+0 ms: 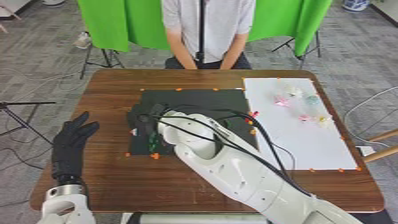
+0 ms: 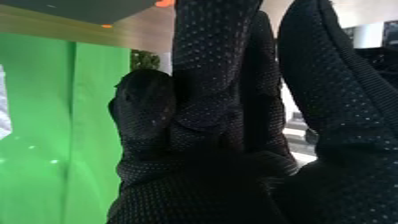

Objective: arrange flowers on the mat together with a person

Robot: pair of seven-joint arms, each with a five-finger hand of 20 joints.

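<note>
Brown table (image 1: 107, 115), blackish mat (image 1: 191, 96), white sheet (image 1: 298, 142), bright green curtain (image 1: 111, 20), pale-dotted black fingers (image 2: 209, 65)

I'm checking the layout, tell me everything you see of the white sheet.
The white sheet, perhaps paper, is a long rectangle lying flat at the table's right, beside the dark mat. Orange pieces sit along its edges. Small pink and pale flowers rest on its far half. Black cables pass over its left side; whether they touch it I can't tell.
</note>
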